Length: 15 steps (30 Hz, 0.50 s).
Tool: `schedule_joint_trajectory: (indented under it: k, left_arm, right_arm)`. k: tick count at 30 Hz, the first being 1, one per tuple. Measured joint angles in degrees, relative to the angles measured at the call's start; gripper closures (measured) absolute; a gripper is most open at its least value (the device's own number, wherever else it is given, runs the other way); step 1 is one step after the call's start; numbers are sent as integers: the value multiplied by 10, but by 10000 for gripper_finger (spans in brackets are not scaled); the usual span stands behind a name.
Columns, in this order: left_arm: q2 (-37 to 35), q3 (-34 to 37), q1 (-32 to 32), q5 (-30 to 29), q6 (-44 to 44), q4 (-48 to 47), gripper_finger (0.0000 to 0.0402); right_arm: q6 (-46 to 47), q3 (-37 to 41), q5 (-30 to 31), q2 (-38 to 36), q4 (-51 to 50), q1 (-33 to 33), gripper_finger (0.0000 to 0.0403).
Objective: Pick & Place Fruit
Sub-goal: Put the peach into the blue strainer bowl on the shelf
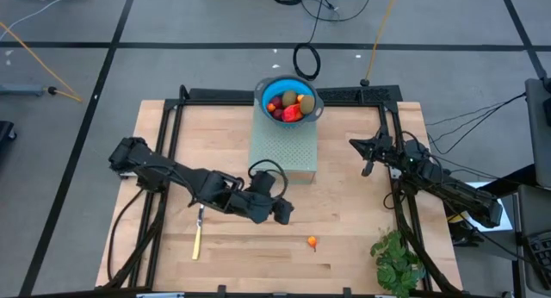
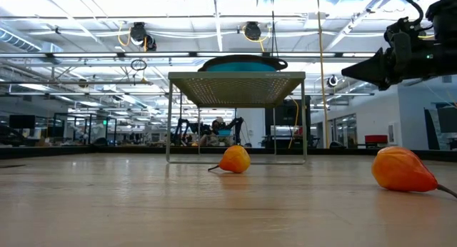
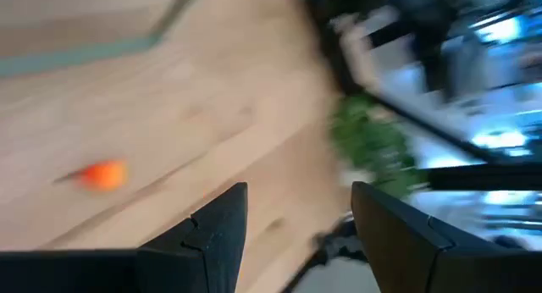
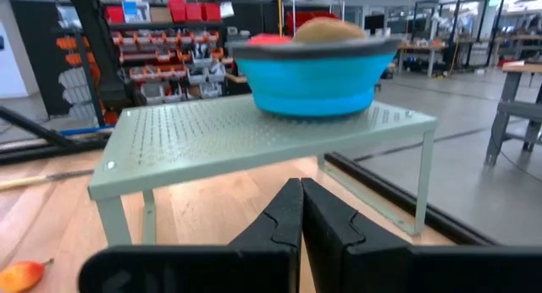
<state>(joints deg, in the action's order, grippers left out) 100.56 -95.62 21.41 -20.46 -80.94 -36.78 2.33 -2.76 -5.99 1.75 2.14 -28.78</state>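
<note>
Left gripper [image 1: 282,214] open, empty, orange fruit [image 1: 312,241] just ahead; right gripper [image 1: 368,157] closed beside bowl [image 1: 289,101].

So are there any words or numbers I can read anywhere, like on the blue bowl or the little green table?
None can be read.
Round blue bowl: plain, no writing.
Pale green perforated metal stand: no label.
Red and grey storage bins on the far shelves: any labels are too small to read.
Dark arms: no legible brand.

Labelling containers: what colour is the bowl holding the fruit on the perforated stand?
Blue, clearest in the right wrist view: bowl.
</note>
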Motion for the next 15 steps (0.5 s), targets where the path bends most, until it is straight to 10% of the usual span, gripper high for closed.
schedule_joint_trajectory:
  k: [15]
  left_arm:
    - [8,1,-40,100,-150,-102,190]
  right_arm:
    - [-2,0,2,8,-2,0,403]
